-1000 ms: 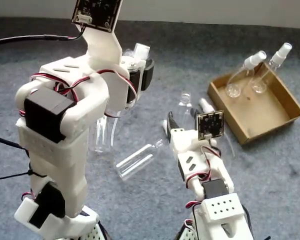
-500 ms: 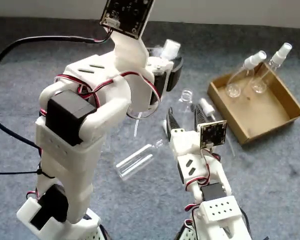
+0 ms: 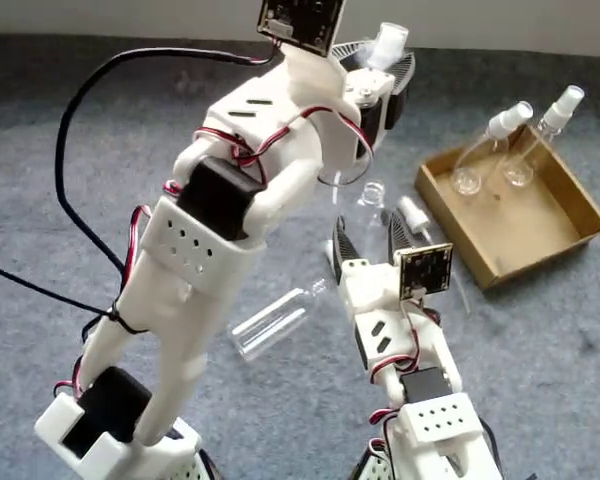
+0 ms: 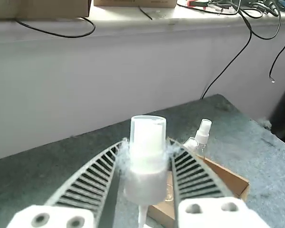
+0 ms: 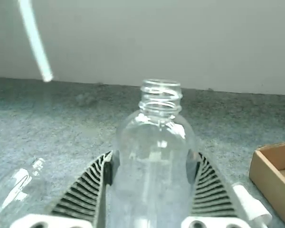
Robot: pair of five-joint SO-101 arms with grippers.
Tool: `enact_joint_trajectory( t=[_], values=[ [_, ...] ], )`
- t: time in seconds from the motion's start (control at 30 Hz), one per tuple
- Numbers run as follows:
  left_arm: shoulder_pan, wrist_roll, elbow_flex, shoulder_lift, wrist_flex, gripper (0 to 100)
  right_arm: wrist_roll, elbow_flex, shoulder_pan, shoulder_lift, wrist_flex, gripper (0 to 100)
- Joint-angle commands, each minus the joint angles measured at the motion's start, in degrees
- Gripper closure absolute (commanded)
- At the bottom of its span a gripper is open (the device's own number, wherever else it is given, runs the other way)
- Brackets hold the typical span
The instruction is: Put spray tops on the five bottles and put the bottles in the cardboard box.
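My left gripper (image 3: pixel 385 55) is raised above the far side of the table, shut on a white spray top (image 3: pixel 391 42) whose thin dip tube (image 5: pixel 34 40) hangs down. The left wrist view has the spray top (image 4: pixel 145 161) pinched between the fingers of the left gripper (image 4: pixel 147 147). Lower and nearer, my right gripper (image 3: pixel 368 230) is shut on an upright clear bottle (image 3: pixel 370 203) with an open neck. This bottle (image 5: pixel 154 152) stands between the right gripper's (image 5: pixel 153 161) fingers. The cardboard box (image 3: pixel 552 238) lies to the right with two capped bottles (image 3: pixel 485 145) inside.
A clear uncapped bottle (image 3: pixel 273 321) lies on its side on the grey carpet between the two arm bases. A loose spray top (image 3: pixel 412 210) rests beside the right gripper, near the box corner. A black cable (image 3: pixel 75 180) runs across the left side.
The left arm has swung right and away with the spray top, from left of the upright bottle to above and behind it. The right gripper stayed in place around the bottle.
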Motion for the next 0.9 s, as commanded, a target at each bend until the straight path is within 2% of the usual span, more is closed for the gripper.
enact_joint_trajectory(
  t=[0.0,0.5,0.87],
  values=[
    [1.01,0.0,4.97,-1.45,-10.46,100,0.7,0.4,-0.92,-0.75,-1.45,89.9],
    [1.1,-0.26,12.53,-1.36,-24.26,99,0.7,0.48,-0.92,-0.75,-1.45,89.9],
    [1.01,-0.09,14.81,-0.92,-25.05,99,0.7,0.48,-0.92,-0.75,-1.45,89.9]
  ],
)
